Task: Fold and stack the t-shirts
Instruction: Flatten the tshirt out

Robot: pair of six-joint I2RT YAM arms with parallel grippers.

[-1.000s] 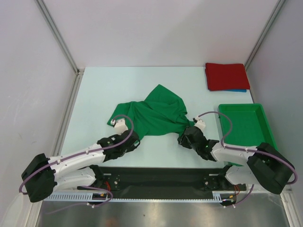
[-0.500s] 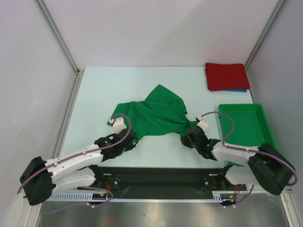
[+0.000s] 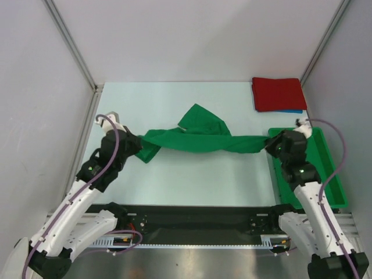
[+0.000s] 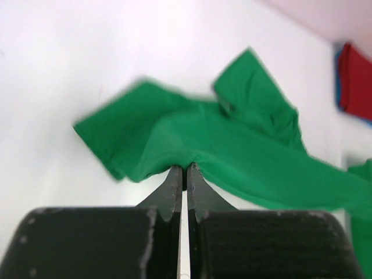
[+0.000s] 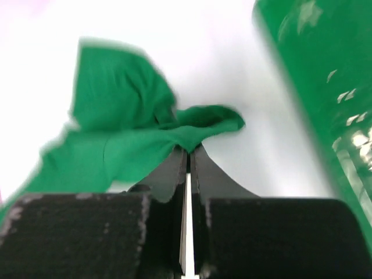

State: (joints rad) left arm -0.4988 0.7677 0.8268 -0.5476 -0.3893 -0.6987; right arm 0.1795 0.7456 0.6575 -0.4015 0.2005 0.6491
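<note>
A bright green t-shirt (image 3: 200, 138) hangs stretched in a band across the middle of the table between both grippers. At the left end my left gripper (image 3: 138, 145) is shut on its fabric (image 4: 232, 151), pinched at the fingertips. The right gripper (image 3: 268, 143) is shut on the other end (image 5: 145, 145), near the bin's left rim. A folded red t-shirt (image 3: 278, 93) lies at the back right on top of a blue t-shirt (image 3: 290, 111), of which only an edge shows.
A rigid green plastic bin (image 3: 311, 152) stands at the right side of the table, under my right arm; its wall shows in the right wrist view (image 5: 314, 75). Grey walls with metal posts close in the table at left, back and right.
Both arms lifted and swung outward, pulling the crumpled green t-shirt off the table into a taut band. The right gripper closed on the fabric during that second.
</note>
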